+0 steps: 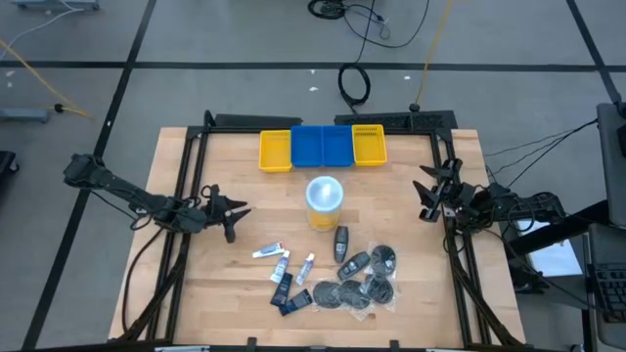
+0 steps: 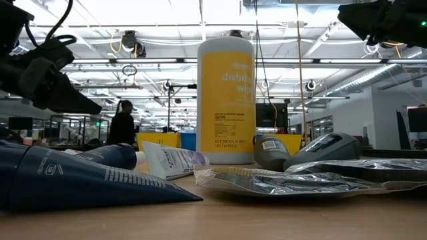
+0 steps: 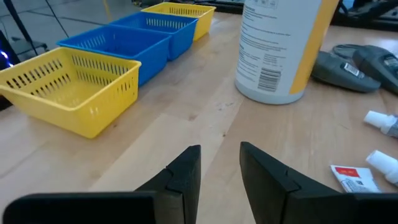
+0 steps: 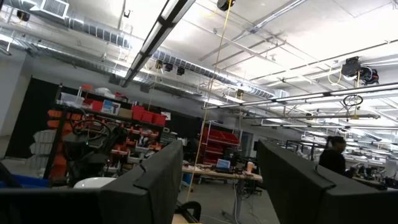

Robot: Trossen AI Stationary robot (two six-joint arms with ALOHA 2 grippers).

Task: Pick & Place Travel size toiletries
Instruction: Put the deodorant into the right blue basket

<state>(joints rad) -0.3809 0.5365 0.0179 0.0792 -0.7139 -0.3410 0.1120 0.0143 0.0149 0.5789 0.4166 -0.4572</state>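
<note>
Above table: left tool (image 3: 220,163) part-open, seemingly empty.

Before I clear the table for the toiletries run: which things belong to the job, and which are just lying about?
Belong to the job:
- white tubes
- dark mini bottles
- round dark packets
- navy tubes

Just lying about:
- yellow wipes canister
- yellow bins and blue bins, possibly where the items go
</note>
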